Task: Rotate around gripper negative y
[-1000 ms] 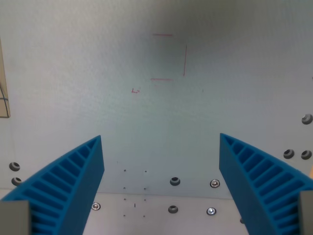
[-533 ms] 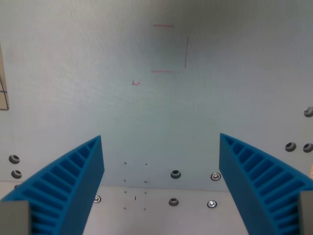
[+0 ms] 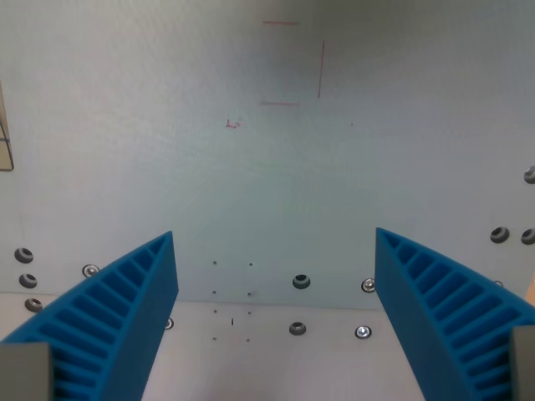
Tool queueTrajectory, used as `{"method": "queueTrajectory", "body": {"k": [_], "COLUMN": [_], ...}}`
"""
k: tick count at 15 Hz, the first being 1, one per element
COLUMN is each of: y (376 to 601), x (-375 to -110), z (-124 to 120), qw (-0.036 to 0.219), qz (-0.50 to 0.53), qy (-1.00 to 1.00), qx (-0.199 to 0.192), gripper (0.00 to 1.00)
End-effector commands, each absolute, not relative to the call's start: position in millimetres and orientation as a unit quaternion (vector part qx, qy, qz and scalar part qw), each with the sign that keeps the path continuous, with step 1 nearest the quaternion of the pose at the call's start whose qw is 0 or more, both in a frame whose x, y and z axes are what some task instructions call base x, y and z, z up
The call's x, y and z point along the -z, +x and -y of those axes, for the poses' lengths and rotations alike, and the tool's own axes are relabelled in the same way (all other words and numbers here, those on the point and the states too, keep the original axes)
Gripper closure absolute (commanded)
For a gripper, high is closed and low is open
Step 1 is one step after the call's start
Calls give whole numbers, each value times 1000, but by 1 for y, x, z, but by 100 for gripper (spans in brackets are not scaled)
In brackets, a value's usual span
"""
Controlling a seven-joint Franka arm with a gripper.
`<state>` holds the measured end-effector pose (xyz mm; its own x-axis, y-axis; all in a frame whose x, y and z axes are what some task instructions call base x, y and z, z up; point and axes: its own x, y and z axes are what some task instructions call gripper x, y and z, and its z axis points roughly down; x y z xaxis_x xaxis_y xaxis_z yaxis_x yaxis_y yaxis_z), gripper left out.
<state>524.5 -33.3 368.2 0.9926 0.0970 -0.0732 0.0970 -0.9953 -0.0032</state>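
Note:
My gripper (image 3: 274, 242) is open, with nothing between its two blue ribbed fingers. The left finger (image 3: 117, 322) fills the wrist view's lower left and the right finger (image 3: 443, 322) its lower right. Below them lies a pale grey-white table surface (image 3: 276, 184). Thin red line marks (image 3: 292, 63) form part of a square near the top centre, and a small red mark (image 3: 232, 124) sits to their lower left.
Several screws and bolt holes (image 3: 301, 281) dot the surface near the bottom and at both sides. A seam (image 3: 276, 302) runs across between two panels. A tan edge (image 3: 5, 138) shows at the far left.
The whole scene has slid upward in the picture: red marks and screws sit higher than a second ago, so the camera has moved. The fingers keep the same spread.

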Motion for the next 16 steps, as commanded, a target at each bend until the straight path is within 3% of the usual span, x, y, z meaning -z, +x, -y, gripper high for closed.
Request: {"method": "queueTrajectory", "body": {"k": [1, 16], "y": [535, 535], "x": [-376, -376], "z": [34, 34], "qw": [9, 13], "qz": [-47, -46], "qy": [989, 974], "qx": [137, 223], "gripper": [0, 0]}}
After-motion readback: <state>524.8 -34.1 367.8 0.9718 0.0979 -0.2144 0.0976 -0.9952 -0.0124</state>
